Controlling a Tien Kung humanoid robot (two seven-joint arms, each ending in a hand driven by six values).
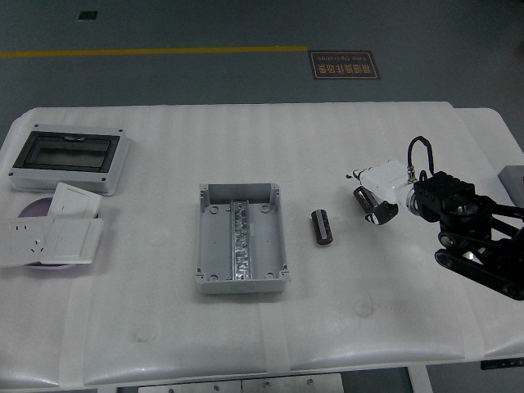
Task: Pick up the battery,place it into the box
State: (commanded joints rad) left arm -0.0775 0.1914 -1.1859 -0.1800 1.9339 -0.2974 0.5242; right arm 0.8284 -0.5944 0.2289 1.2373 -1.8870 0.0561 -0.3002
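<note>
A black cylindrical battery (322, 227) lies on the white table, just right of an open grey box (241, 238) with a metal rail along its middle. My right hand (372, 199), white with black fingers, hovers a little to the right of the battery and slightly further back, apart from it. Its fingers are relaxed and hold nothing. The black right arm (475, 237) comes in from the right edge. The left arm does not show.
At the far left stand a grey enclosure with a dark window (70, 157), white wall sockets (53, 236) and a purple disc under them. A grey object (514, 182) shows at the right edge.
</note>
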